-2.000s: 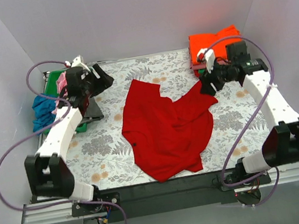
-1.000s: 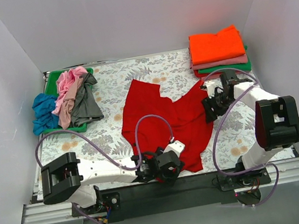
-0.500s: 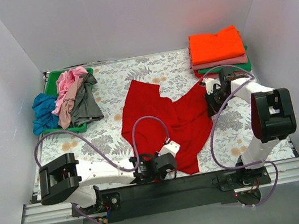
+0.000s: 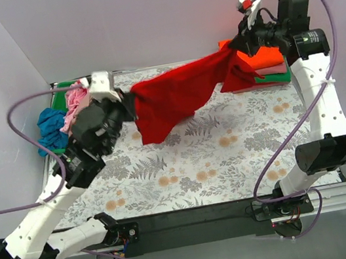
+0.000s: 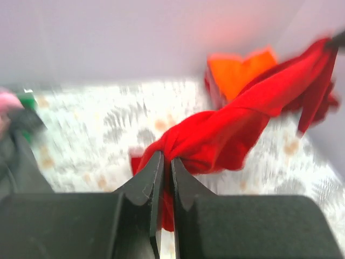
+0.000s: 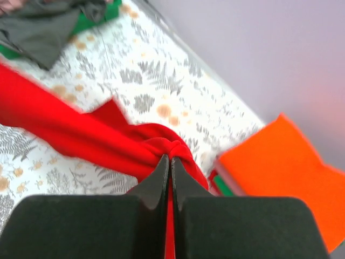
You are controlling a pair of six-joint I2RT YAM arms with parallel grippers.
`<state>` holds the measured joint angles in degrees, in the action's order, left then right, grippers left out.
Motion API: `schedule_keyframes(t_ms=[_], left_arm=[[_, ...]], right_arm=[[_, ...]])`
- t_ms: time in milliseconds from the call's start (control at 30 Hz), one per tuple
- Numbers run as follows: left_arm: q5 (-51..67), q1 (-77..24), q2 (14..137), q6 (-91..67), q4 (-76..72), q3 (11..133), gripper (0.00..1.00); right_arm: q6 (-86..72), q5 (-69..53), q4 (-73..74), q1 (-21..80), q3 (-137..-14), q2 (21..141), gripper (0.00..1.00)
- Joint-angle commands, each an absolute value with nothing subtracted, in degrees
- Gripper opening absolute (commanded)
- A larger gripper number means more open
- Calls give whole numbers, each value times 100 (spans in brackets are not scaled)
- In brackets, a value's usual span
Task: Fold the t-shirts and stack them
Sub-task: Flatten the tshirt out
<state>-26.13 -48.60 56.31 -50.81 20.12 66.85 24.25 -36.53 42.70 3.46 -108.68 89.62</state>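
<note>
**Red shirt strung up between both arms**

We've got the red shirt up off the table, stretched like a rope over the far half. Our left jaws are clamped on one bunched end of it, near the loose pile at far left. The right jaws pinch the other end, up above the folded stack, orange on top, in the far right corner.

Red shirt: bunched, stretched aloft over counter.
Stack: orange on top, far right.
Pile: blue, pink, far left.
</note>
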Motion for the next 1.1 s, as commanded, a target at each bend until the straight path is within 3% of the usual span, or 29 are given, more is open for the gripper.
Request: schedule_keyframes(t_ms=[0,100,167,233,267,367,467,733,900,1067], left_arm=[[-2110,-4483,6169,-4106,1687,8044,0],[-1768,-4482,6521,-4034,1766,9024,0],[-1242,-4482,6347,-4226,1775,9237,0],[-653,-4482,5821,-4455,1924,8905,0],[-328,-4482,5436,-4821,2221,8373,0],[-158,-4482,5002,-5430,2820,7237,0],[-640,-4482,4720,-5616,2935,6769,0],[-2276,-4360,5342,-4967,1742,6521,0],[-1882,-3693,6335,-4624,1266,7992,0],[-1084,-3683,6575,-4359,1388,9393,0]], right_arm=[[2382,-4437,4412,220,-11669,9325,1],[2286,-4921,4202,71,-11936,8984,1],[2110,-5246,3956,-315,-11430,8406,1],[2337,-4951,3867,-448,-10536,7912,1],[2738,-4583,4093,-466,-9407,7597,1],[3215,-4648,4570,-457,-7660,7707,1],[3392,-4975,4623,-413,-7295,7612,1],[2690,-4729,4474,-53,-9313,8858,1],[2224,-4685,4491,-9,-11761,10027,1],[2425,-4578,4377,-70,-12069,9600,1]])
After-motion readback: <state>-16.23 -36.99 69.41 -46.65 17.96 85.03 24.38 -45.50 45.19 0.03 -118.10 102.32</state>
